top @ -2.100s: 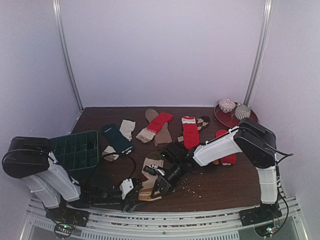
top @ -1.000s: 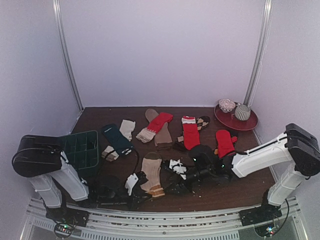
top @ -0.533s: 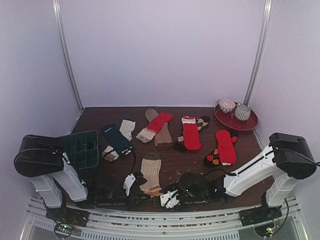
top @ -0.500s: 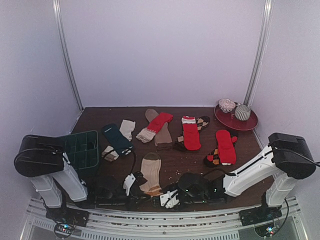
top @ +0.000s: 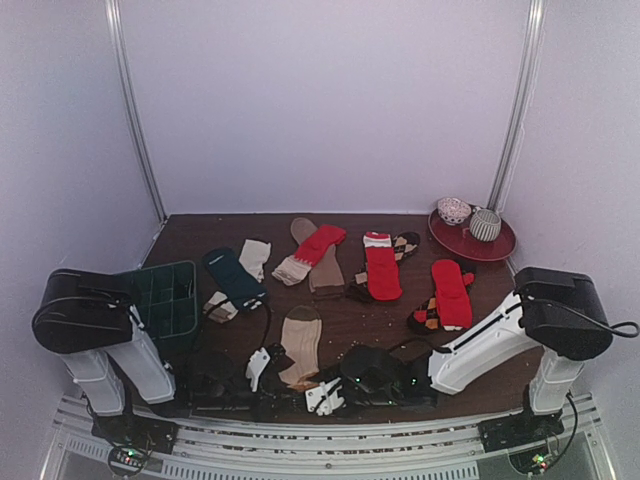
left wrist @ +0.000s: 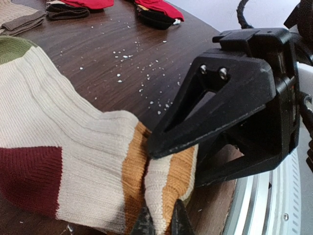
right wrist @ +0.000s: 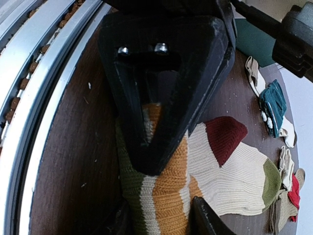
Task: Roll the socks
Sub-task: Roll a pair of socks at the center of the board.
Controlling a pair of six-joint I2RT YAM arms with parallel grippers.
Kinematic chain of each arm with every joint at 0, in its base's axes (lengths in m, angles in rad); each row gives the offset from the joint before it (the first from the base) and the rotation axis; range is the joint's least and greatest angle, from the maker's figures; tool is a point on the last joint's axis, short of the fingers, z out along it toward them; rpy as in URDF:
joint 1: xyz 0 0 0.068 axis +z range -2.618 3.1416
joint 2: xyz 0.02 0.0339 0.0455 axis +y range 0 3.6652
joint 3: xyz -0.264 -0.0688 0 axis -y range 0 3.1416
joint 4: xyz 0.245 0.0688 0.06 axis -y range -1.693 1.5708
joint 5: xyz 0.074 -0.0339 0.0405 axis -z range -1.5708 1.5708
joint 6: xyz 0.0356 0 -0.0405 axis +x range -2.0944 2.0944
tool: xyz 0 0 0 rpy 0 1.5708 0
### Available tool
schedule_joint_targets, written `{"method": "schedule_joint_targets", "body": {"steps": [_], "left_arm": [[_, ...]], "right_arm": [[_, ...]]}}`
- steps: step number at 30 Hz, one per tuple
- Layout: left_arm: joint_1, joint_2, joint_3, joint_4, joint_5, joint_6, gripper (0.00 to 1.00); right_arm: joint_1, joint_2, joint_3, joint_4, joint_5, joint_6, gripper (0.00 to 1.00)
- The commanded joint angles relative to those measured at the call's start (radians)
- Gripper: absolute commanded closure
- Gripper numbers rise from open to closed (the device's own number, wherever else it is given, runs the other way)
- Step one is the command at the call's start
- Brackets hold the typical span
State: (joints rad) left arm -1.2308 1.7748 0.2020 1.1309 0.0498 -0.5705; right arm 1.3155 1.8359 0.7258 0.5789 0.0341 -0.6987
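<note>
The left wrist view shows the left gripper (left wrist: 160, 221) pinching the orange-striped cuff of the cream ribbed knitted sock (left wrist: 63, 132). The right gripper (right wrist: 161, 220) straddles that cuff opposite, jaws apart, hiding part of the brown wooden table (left wrist: 98, 44) beyond.

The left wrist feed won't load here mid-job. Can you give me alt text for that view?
The left gripper pinches the orange-striped cuff of a cream sock with a maroon heel, lying on the dark wood table. The black right gripper reaches onto the same cuff from the right; red socks lie beyond.
</note>
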Motion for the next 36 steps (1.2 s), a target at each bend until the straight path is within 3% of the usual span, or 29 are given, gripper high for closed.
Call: {"method": "schedule_joint_targets", "body": {"steps": [1, 6, 11, 13, 14, 16, 19, 23, 27, 31, 36], "left_arm": [[0.002, 0.064, -0.05, -0.211, 0.084, 0.008, 1.0], [0.017, 0.064, -0.067, -0.176, 0.118, 0.011, 1.0], [0.022, 0.036, -0.065, -0.175, 0.121, 0.02, 0.98], [0.022, -0.017, -0.062, -0.202, 0.105, 0.041, 0.66], [0.021, -0.054, -0.057, -0.233, 0.091, 0.058, 0.55], [0.021, -0.146, -0.045, -0.313, 0.058, 0.097, 0.45], [0.016, -0.297, -0.024, -0.453, -0.015, 0.157, 0.37], [-0.019, -0.473, -0.018, -0.527, -0.114, 0.231, 0.34], [-0.035, -0.551, -0.082, -0.43, -0.135, 0.276, 0.33], [-0.052, -0.532, -0.121, -0.315, -0.131, 0.332, 0.33], [-0.063, -0.409, -0.132, -0.119, -0.087, 0.406, 0.33]], "right_arm": [[0.0, 0.066, 0.024, -0.082, -0.002, 0.045, 0.62], [-0.011, 0.097, 0.058, -0.174, 0.004, 0.114, 0.72], [-0.043, 0.097, 0.142, -0.371, -0.13, 0.247, 0.82], [-0.053, 0.086, 0.179, -0.48, -0.214, 0.297, 0.83], [-0.054, 0.084, 0.2, -0.539, -0.252, 0.324, 0.84], [-0.058, 0.087, 0.244, -0.669, -0.298, 0.377, 0.85], [-0.074, 0.122, 0.331, -0.853, -0.395, 0.448, 0.85], [-0.093, 0.172, 0.426, -1.026, -0.522, 0.506, 0.85], [-0.142, 0.239, 0.526, -1.142, -0.677, 0.56, 0.85], [-0.234, 0.31, 0.573, -1.188, -0.826, 0.595, 0.86], [-0.28, 0.404, 0.611, -1.224, -0.838, 0.605, 0.86]]}}
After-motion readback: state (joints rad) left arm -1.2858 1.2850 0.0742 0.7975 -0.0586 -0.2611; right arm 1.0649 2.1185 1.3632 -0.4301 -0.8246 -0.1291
